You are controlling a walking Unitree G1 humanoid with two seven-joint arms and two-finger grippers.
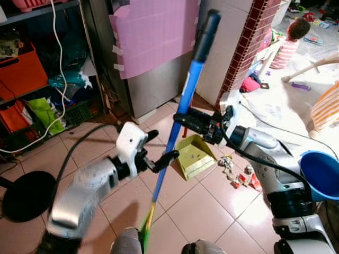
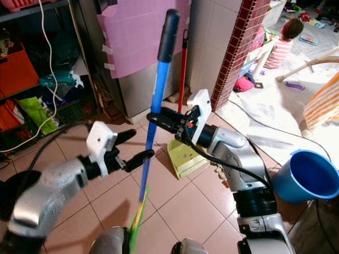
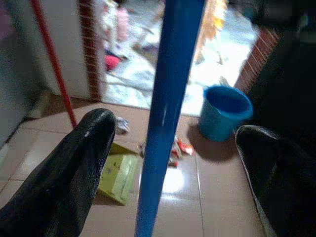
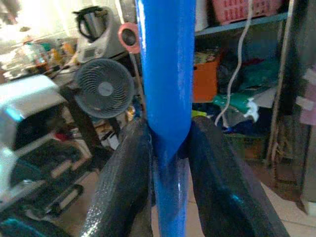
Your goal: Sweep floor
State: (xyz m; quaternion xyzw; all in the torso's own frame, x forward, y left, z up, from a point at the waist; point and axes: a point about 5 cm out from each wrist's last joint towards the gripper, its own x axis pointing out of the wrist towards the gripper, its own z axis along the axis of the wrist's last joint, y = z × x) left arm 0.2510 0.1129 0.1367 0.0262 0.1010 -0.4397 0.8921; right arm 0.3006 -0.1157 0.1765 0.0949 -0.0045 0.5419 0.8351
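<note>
Broom handle [image 1: 186, 100], blue with a black grip at the top, stands tilted in front of me, its green bristle end [image 1: 146, 225] low near my body. My right gripper [image 1: 179, 119] is clamped on the blue shaft about midway up; in the right wrist view the 2 black fingers [image 4: 123, 182] press against both sides of the pole. My left gripper [image 1: 163, 149] sits lower on the shaft with its jaws apart: in the left wrist view the pole runs between the 2 fingers [image 3: 74, 168] with a gap on each side, so I am not gripping it there.

Ahead on the tiled floor [image 1: 201, 201] lies a yellow dustpan [image 1: 194, 155], and just to its right a small heap of scraps and wrappers [image 1: 239, 173]. A blue bucket [image 1: 321, 174] stands at my right, close to my right elbow. A red pole [image 2: 183, 69] leans on the white wall beside the brick-patterned pillar [image 1: 249, 42]. To my left a shelf unit [image 1: 32, 69] is packed with orange bins and bags, a white cable [image 1: 57, 63] hanging down its front, and a dark round base [image 1: 26, 194] sits on the floor near my left arm. Bare tiles lie between the dustpan and my body, hemmed by the shelf on the left and the bucket on the right.
</note>
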